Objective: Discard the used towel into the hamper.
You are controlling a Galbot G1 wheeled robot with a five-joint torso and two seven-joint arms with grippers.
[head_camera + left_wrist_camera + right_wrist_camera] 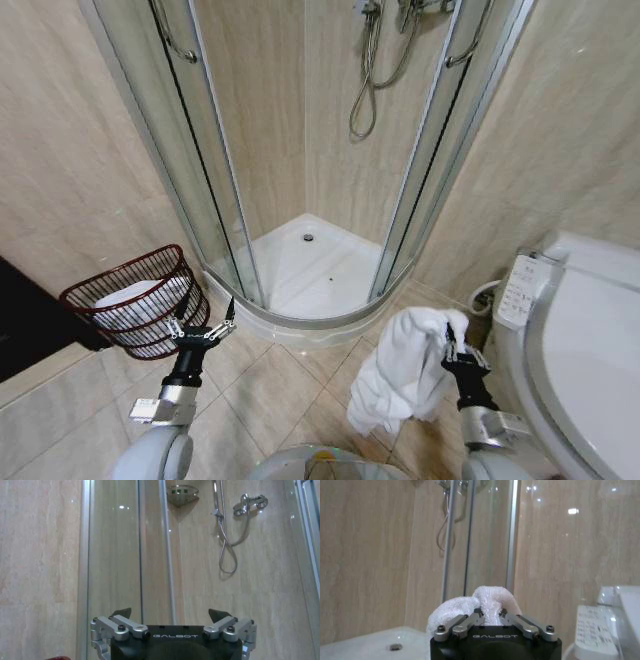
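Head view: right end effector (452,347) clamped on towel (405,368), hanging right of hamper (140,300), well apart. Towel soft, light, droopy; bunched top fold best hold. Left end effector (201,326) wide, beside hamper.

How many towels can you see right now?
2: one white towel hangs clamped in the right gripper beside the toilet; another white one lies in the hamper. More may lie beneath it.
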